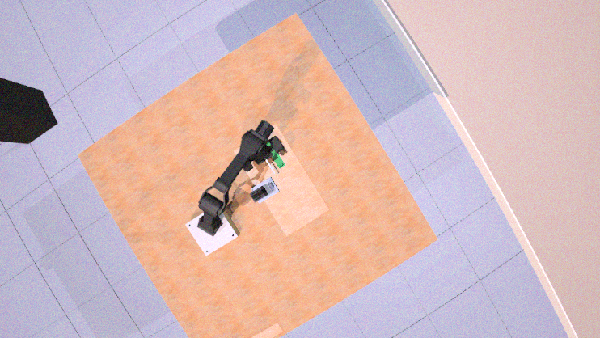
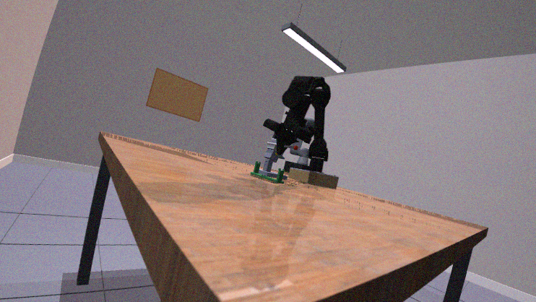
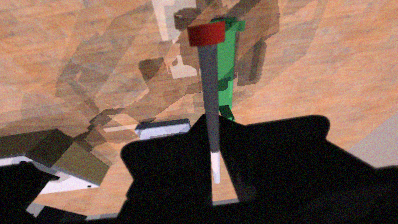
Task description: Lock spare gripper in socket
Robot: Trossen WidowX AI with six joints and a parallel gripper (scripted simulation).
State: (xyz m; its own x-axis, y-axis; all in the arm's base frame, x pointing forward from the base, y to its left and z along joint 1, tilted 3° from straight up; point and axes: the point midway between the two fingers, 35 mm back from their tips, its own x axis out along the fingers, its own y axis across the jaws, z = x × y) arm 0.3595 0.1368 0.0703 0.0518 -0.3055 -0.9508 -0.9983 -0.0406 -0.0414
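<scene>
My gripper point(image 2: 278, 152) point(image 3: 208, 117) is shut on the lock pin point(image 3: 209, 82), raised above the table. The pin has a grey shaft, a pale tip and a red head, which also shows beside my wrist in the exterior view. The green rack point(image 1: 277, 159) point(image 2: 266, 178) point(image 3: 226, 60) stands below with upright ends; no pin lies in it. The mount point(image 1: 272, 187) point(image 2: 267, 163) point(image 3: 165, 130) has a pale base and grey upright parts. A dark block point(image 1: 259, 194), possibly the spare gripper, is on it in the top view. The socket's inside and any spigot cannot be made out.
My arm's base plate point(image 1: 212, 241) point(image 3: 62, 185) is on the wooden table point(image 1: 357, 188) point(image 2: 225, 225), on the side of the mount away from the green rack. A paler rectangle point(image 1: 296, 213) shows on the table top. My arm reaches over the area beside the mount.
</scene>
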